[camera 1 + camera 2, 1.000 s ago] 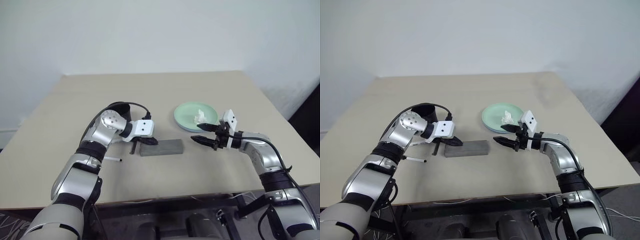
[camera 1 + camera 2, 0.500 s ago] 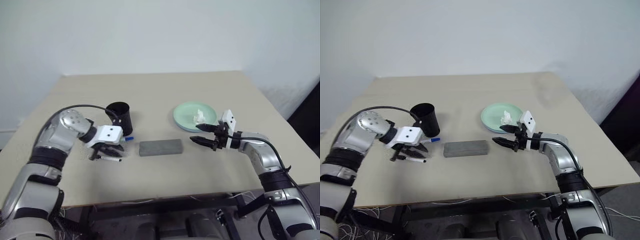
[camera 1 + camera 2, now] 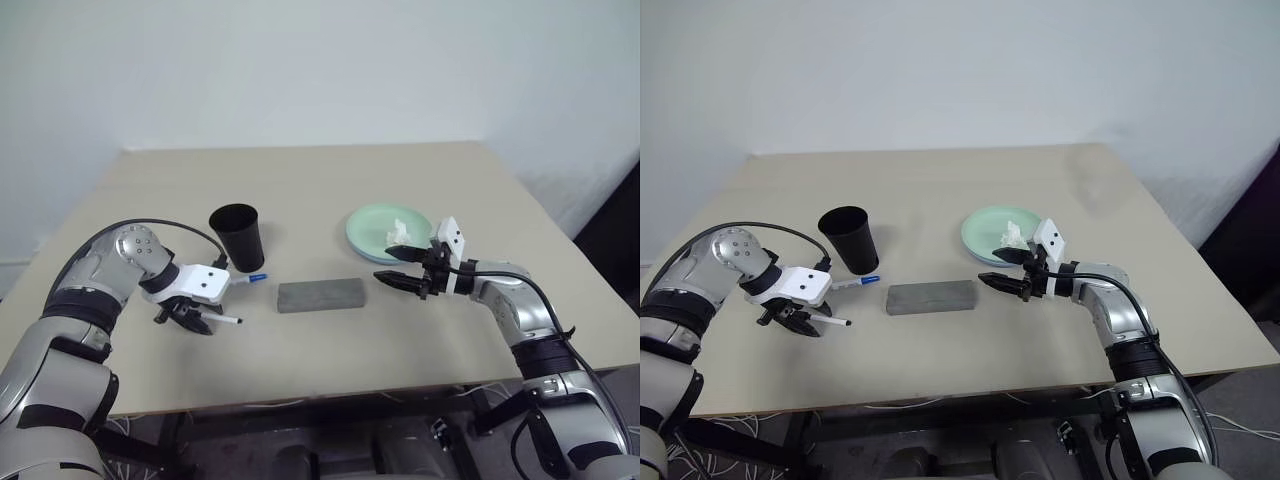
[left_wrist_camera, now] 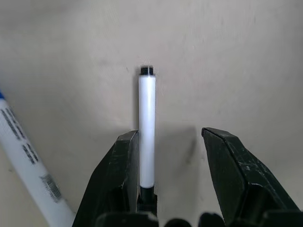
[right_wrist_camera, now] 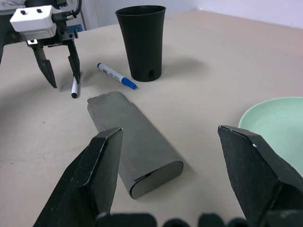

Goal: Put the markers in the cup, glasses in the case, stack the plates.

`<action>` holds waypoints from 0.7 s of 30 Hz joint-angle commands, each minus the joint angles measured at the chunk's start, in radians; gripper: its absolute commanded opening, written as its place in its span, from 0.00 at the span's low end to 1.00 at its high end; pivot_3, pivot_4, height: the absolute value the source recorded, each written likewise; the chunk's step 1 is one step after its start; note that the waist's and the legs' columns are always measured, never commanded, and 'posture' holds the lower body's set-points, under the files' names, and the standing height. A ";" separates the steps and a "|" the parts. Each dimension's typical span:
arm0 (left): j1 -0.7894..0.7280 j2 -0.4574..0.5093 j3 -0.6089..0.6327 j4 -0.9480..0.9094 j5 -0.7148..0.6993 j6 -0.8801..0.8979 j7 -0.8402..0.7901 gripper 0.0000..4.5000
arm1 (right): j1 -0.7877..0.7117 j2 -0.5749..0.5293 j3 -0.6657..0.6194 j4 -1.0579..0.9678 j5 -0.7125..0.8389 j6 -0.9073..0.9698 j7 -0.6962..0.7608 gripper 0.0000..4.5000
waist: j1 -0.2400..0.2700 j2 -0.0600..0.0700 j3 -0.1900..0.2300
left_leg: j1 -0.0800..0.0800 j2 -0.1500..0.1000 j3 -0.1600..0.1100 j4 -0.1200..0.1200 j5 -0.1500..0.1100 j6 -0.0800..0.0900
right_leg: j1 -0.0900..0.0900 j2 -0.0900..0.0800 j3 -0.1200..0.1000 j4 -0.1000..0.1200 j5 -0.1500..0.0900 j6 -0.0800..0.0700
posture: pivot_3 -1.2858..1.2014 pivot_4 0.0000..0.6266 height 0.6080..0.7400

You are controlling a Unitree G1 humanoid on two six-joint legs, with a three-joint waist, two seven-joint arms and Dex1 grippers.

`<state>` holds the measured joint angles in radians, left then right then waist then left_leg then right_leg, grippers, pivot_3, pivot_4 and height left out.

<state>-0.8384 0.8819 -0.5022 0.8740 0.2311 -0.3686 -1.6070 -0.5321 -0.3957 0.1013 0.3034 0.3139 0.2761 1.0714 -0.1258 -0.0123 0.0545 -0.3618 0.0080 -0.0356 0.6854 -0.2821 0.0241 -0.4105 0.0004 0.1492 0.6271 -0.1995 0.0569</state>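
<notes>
Black cup [image 3: 238, 236]: a matte, tapered plastic tumbler, wider at the rim, stood upright left of centre in the head view; its inside could not be seen.

Grey case [image 3: 320, 295]: a flat, felt-like rectangular box with rounded ends, lay shut at the centre of the frame, lower right of the cup; the glasses could not be made out anywhere.

Mint green plate [image 3: 375, 228]: round smooth plastic, right of centre, with a thin light blue rim showing beneath its edge. A small white lumpy object [image 3: 398, 233] sat in it.

Blue-capped marker [image 3: 246, 279]: a thin white pen with a printed label, lay flat on the table [image 3: 330, 180] at the foot of the cup.

Black-tipped marker [image 4: 147, 127]: a plain white barrel, lay flat lower left of the cup.

Left gripper [image 3: 187, 319]: at the lower left of the frame, pointed steeply down with its fingers part open, straddling the black-tipped marker. In its wrist view the marker lay against one finger [image 4: 120, 175], with a clear gap to the other.

Right gripper [image 3: 392, 268]: right of centre, held nearly level above the table, pointing towards the case. Its two black fingers stood wide apart and held nothing, beside the near edge of the plate.

Table: matte beige, smooth.
</notes>
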 commanded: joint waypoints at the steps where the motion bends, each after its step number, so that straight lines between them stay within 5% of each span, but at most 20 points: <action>1: -0.040 -0.010 -0.002 0.032 0.025 -0.023 -0.007 0.48 | -0.017 -0.007 -0.017 -0.018 0.006 -0.013 0.004 0.78 | -0.001 0.000 0.000 | 0.000 0.000 0.000 0.000 0.000 0.000 | 0.000 0.000 0.000 0.000 0.000 0.000 | 0.52 0.00 1.00; 11: -0.052 -0.050 -0.005 0.105 0.094 -0.076 0.012 0.48 | -0.001 -0.027 -0.027 -0.069 0.036 0.022 0.018 0.78 | 0.000 0.000 0.000 | 0.001 0.000 0.000 0.001 0.000 0.000 | 0.001 0.000 0.000 0.002 0.000 0.000 | 0.52 0.00 1.00; 15: -0.052 -0.053 0.000 0.112 0.096 -0.079 0.013 0.30 | 0.010 -0.033 -0.036 -0.109 0.075 0.061 0.048 0.78 | -0.001 0.000 0.000 | 0.001 0.000 0.000 0.002 0.000 0.000 | 0.001 0.000 0.000 0.003 0.000 0.000 | 0.52 0.00 1.00; 19: -0.051 -0.055 0.007 0.113 0.095 -0.077 0.019 0.00 | 0.011 -0.034 -0.038 -0.117 0.079 0.069 0.047 0.78 | -0.003 0.000 0.000 | 0.001 0.000 0.001 0.002 0.000 0.000 | 0.000 0.000 0.001 0.002 0.000 0.000 | 0.52 0.00 1.00; 21: -0.050 -0.050 0.017 0.109 0.086 -0.078 0.019 0.00 | 0.009 -0.031 -0.038 -0.114 0.076 0.069 0.046 0.78 | -0.002 0.000 0.000 | 0.001 0.000 0.001 0.002 0.000 0.000 | 0.000 0.000 0.001 0.003 0.000 0.000 | 0.52 0.00 1.00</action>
<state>-0.8792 0.8289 -0.4961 0.9816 0.3073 -0.4423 -1.5824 -0.5055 -0.4198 0.0916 0.2241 0.3635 0.3481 1.1138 -0.1278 -0.0123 0.0543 -0.3611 0.0081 -0.0353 0.6869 -0.2821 0.0243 -0.4103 0.0006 0.1497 0.6297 -0.1995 0.0570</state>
